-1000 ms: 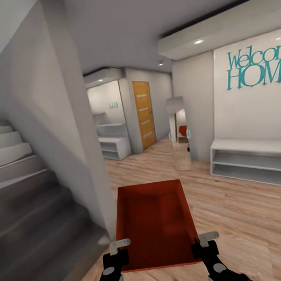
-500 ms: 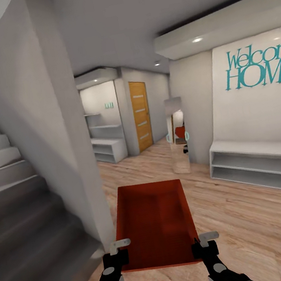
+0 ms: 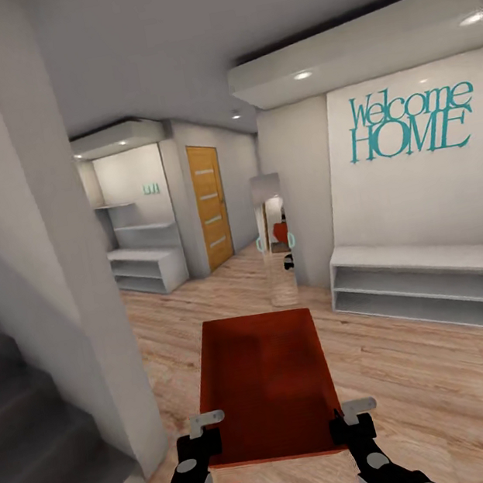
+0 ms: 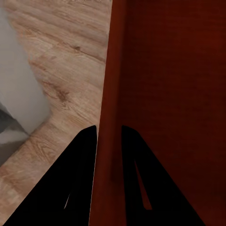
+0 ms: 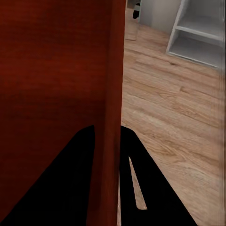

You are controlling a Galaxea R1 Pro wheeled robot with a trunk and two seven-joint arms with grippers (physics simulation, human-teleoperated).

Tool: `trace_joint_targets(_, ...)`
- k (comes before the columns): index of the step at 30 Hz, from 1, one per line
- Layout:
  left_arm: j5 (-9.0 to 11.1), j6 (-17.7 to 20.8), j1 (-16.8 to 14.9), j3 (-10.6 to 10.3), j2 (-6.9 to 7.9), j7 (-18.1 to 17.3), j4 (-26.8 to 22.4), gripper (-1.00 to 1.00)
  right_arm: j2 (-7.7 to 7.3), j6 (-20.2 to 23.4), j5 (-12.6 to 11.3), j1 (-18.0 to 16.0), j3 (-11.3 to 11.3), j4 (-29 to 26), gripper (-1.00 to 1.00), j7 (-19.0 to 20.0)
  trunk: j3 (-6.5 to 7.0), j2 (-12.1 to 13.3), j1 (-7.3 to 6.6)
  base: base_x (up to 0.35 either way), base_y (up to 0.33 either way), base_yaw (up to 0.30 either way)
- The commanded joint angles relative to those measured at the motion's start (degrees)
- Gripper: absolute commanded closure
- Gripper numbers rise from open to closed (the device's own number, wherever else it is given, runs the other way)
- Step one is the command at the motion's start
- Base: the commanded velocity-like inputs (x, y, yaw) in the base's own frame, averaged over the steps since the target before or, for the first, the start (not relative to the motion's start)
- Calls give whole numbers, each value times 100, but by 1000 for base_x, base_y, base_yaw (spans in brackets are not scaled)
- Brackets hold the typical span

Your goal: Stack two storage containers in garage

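Light wood-plank floor (image 3: 421, 376) runs through a white hallway with a teal "Welcome HOME" wall sign (image 3: 410, 121) and an orange wooden door (image 3: 210, 203); a red-orange rectangular open bin (image 3: 265, 383) is held above the floor; the left gripper (image 3: 202, 435) and right gripper (image 3: 351, 419) are each clamped on its near corners, one wall between the fingers.

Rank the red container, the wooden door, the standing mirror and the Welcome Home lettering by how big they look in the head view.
1. red container, nearest the camera
2. Welcome Home lettering
3. wooden door
4. standing mirror, close to the door
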Motion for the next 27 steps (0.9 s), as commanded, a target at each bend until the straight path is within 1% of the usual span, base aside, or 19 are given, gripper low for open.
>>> trace_joint_targets(1,82,30,0,-34,36,216,61,100,-2,-254,-7,-13,-144,-9,100,-86,-8,-6,4,321,0,-276)
trace_joint_targets(4,82,30,0,-32,35,216,57,100,-2,-254,-7,-12,-144,-9,100,-86,-8,-6,4,321,0,-225)
trace_joint_targets(7,82,30,0,-33,35,216,58,100,-2,-254,-7,-13,-144,-9,100,-86,-8,-6,4,321,0,-75)
trace_joint_targets(27,82,30,0,-32,39,216,52,100,-2,-245,-16,-13,-144,-9,100,-86,-8,-6,4,321,0,-4)
